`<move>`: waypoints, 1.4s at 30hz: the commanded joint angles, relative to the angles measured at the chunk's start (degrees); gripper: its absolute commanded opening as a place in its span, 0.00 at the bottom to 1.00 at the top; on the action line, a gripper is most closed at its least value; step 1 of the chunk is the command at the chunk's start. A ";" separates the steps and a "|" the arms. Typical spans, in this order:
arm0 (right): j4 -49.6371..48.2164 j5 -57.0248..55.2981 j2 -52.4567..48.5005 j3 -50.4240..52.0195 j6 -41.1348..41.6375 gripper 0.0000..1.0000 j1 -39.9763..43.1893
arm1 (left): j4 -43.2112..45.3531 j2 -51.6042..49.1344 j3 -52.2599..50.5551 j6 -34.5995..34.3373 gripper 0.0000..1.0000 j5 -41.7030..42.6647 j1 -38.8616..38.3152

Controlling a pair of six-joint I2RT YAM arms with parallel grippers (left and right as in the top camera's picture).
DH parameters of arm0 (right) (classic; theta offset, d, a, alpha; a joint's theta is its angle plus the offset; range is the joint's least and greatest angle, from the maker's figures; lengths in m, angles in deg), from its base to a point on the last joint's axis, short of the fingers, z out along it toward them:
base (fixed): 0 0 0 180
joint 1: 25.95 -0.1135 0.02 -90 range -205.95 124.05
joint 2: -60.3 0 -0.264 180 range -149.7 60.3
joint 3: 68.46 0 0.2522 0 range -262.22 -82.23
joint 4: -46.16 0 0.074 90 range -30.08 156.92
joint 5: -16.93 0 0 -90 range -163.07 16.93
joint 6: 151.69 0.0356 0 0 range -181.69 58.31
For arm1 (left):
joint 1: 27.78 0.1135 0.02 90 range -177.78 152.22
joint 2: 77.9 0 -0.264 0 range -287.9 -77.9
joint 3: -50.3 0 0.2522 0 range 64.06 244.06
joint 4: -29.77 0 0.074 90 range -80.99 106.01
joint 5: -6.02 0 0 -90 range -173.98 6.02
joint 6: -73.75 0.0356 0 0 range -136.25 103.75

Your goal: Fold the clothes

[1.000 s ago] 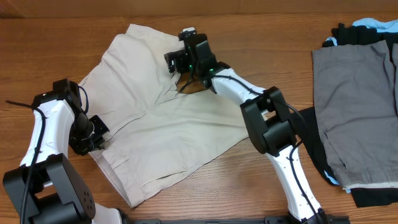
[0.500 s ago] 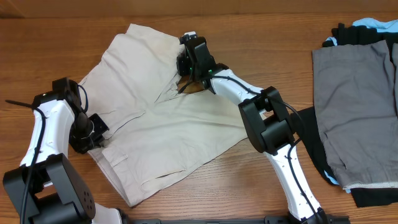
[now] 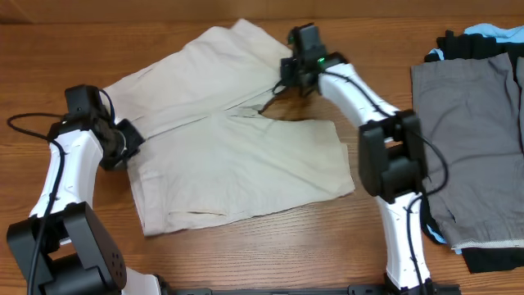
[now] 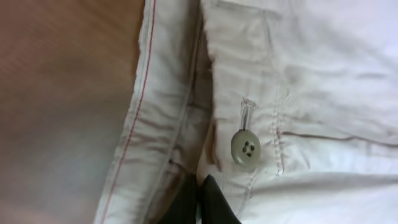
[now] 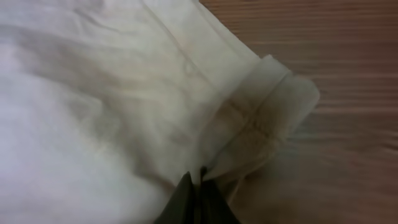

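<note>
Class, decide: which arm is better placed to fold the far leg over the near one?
Right, probably. The right hand is shut on the far leg's hem corner of the shorts; the left hand holds the waistband by the button.

no text, brand, number or sign legible in any view, shorts plain cloth, four-hole button just above and right of the left gripper, no lettering on it

Robot lab workbench: wooden table with 2 mounted arms.
</note>
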 commanded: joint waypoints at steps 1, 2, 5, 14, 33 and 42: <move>4.87 -6.58 4.74 -1.22 -0.13 0.04 5.79 | 4.28 0.68 1.16 3.69 0.04 -0.20 0.70; 7.23 -6.58 4.96 -1.22 -0.13 0.04 6.36 | 6.19 0.68 1.16 4.44 0.04 -0.15 0.20; 16.13 -6.58 5.03 -1.22 0.22 0.04 7.74 | 9.33 0.68 1.16 4.90 0.04 -0.90 -1.49; 32.54 -6.71 5.03 -1.20 2.80 0.04 8.76 | 1.62 -0.02 1.14 4.92 0.04 -6.51 -2.38; 45.44 -6.32 5.51 -1.22 8.02 0.33 11.98 | 2.99 -0.02 1.14 4.92 0.04 -9.35 -2.38; 45.68 -0.46 10.88 -1.22 7.96 0.33 13.81 | 6.69 -0.02 1.14 4.94 0.11 -14.53 -2.38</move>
